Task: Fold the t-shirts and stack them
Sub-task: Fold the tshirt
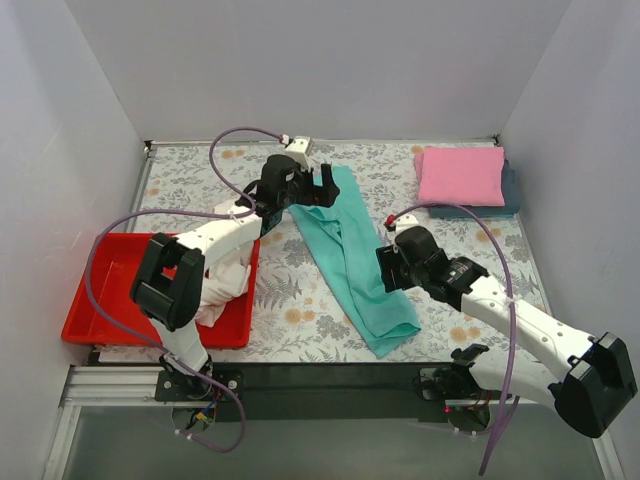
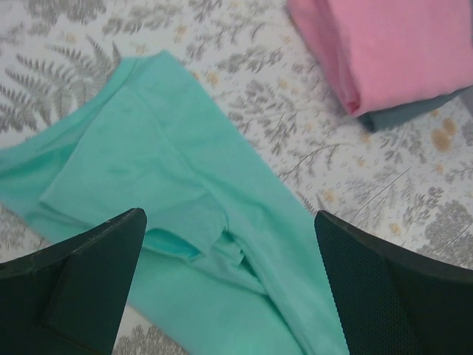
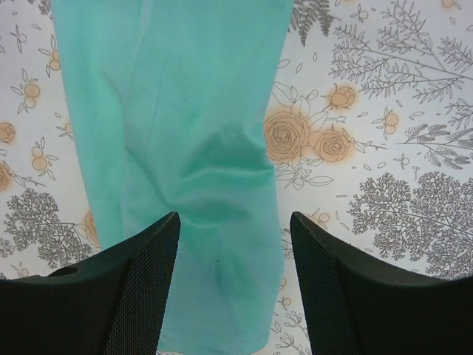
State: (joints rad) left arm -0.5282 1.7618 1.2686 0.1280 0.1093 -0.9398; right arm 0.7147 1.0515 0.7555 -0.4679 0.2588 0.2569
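The teal t-shirt (image 1: 350, 255) lies folded into a long strip across the middle of the flowered table. My left gripper (image 1: 322, 186) is open above its far end, where the collar and sleeve show (image 2: 185, 222). My right gripper (image 1: 390, 272) is open above its near part, the jaws astride the strip's right edge (image 3: 214, 222). The pink t-shirt (image 1: 460, 176) lies folded on the dark blue-grey t-shirt (image 1: 512, 190) at the back right; both show in the left wrist view (image 2: 384, 44). A white t-shirt (image 1: 225, 285) lies bunched in the red tray.
The red plastic tray (image 1: 95, 325) sits at the front left of the table. White walls enclose the back and both sides. A black rail runs along the near edge.
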